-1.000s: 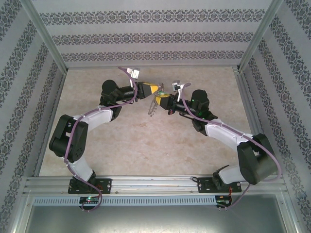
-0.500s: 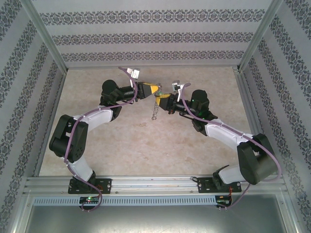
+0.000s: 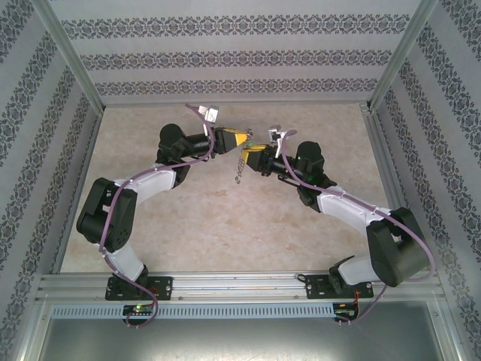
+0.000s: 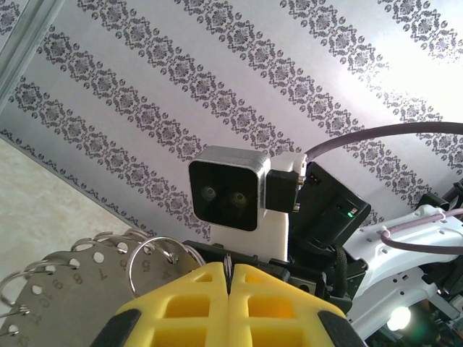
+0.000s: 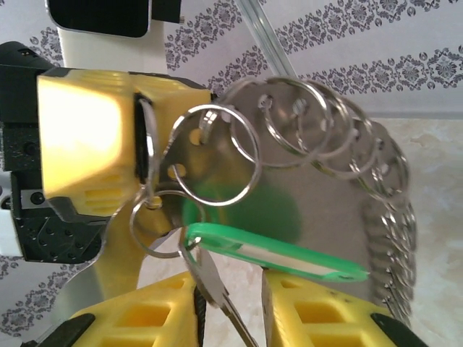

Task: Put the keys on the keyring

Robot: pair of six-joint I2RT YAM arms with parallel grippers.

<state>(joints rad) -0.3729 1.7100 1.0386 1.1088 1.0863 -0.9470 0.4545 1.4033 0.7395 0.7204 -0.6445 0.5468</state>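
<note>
The left fingers (image 5: 87, 137) pinch the keyring (image 5: 325, 195) — a grey plate fringed with split rings — at the middle left of the right wrist view. The key (image 5: 275, 253), green head and silver blade, hangs from a small ring (image 5: 155, 224) just below that pinch. The right fingers (image 5: 318, 318) stand narrowly parted around the blade, seemingly not gripping it. Best to back away slowly — checking the key hangs hooked.
</note>
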